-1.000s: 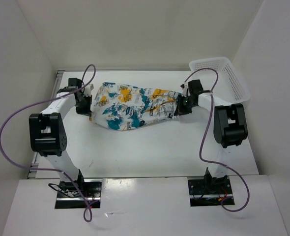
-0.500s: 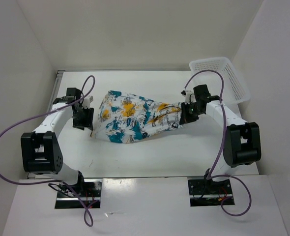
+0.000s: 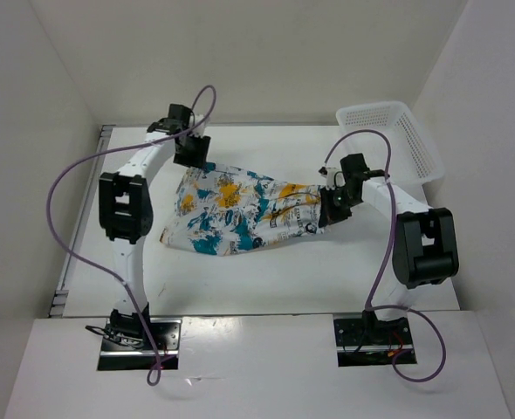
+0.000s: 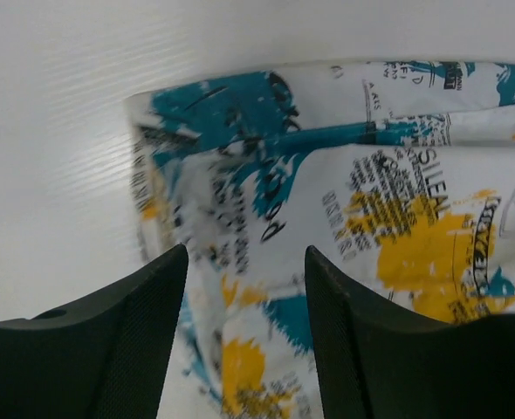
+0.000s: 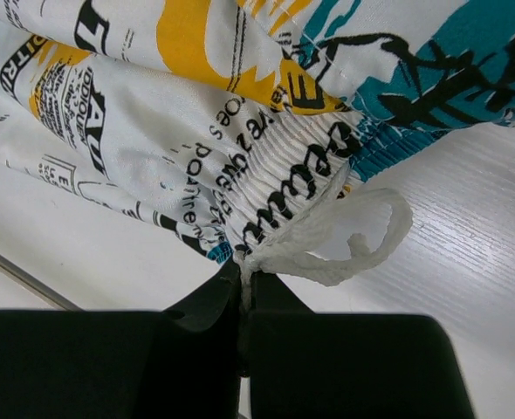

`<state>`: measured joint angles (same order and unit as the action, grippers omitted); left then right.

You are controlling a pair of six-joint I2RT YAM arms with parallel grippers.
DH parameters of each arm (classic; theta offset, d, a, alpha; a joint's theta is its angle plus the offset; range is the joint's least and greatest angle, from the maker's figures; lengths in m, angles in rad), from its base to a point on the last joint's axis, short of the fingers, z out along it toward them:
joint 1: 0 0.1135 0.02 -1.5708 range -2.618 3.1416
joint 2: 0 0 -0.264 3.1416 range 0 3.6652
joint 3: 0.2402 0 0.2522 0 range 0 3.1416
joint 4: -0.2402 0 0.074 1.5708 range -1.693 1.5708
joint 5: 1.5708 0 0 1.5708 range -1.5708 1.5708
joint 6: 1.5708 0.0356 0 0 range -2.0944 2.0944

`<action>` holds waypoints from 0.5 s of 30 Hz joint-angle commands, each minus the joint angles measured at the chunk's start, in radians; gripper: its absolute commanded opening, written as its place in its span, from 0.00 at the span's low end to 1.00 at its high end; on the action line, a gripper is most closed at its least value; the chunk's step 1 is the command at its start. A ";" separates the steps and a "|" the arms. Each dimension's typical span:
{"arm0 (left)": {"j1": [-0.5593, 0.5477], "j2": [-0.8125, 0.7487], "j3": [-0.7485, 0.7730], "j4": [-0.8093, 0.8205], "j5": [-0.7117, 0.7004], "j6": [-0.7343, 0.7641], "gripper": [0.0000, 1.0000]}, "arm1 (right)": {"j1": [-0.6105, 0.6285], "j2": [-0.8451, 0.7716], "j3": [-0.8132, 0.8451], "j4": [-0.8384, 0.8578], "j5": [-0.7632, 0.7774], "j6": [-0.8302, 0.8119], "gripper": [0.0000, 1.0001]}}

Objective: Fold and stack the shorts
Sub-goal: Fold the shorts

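Observation:
The shorts (image 3: 240, 209), white with teal, yellow-orange and black print, lie bunched lengthwise across the middle of the table. My left gripper (image 3: 191, 155) hovers over their far left corner. In the left wrist view its gripper (image 4: 247, 253) stands open, with the shorts (image 4: 397, 175) lying below and nothing pinched between the fingers. My right gripper (image 3: 332, 202) holds the right end. In the right wrist view this gripper (image 5: 243, 275) is shut on the gathered waistband of the shorts (image 5: 153, 113), right where the white drawstring (image 5: 353, 244) loops out.
A white lattice basket (image 3: 397, 131) stands tilted at the far right corner against the wall. White walls close in the table on the left, back and right. Purple cables arc from both arms.
My left gripper has opened and let go of the shorts' left end, then swung to the far side over their far left corner. The right gripper stays shut on the waistband.

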<state>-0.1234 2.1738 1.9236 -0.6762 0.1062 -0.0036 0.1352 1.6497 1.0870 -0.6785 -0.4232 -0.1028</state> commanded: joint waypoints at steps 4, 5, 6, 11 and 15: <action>-0.021 0.181 0.176 -0.040 -0.054 0.004 0.66 | 0.006 0.035 0.027 -0.021 -0.019 -0.020 0.00; -0.021 0.194 0.190 -0.040 -0.068 0.004 0.66 | 0.006 0.035 0.027 -0.021 -0.019 -0.020 0.00; -0.021 0.214 0.202 -0.040 -0.068 0.004 0.66 | 0.006 0.035 0.027 -0.030 -0.019 -0.020 0.00; -0.021 0.224 0.197 -0.056 -0.059 0.004 0.58 | 0.006 0.045 0.036 -0.030 -0.019 -0.020 0.00; -0.021 0.201 0.187 -0.056 -0.033 0.004 0.18 | 0.006 0.055 0.036 -0.030 -0.019 -0.020 0.00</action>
<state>-0.1452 2.4035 2.0995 -0.7280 0.0566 -0.0025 0.1352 1.6936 1.0882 -0.6861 -0.4267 -0.1070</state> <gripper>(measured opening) 0.234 0.010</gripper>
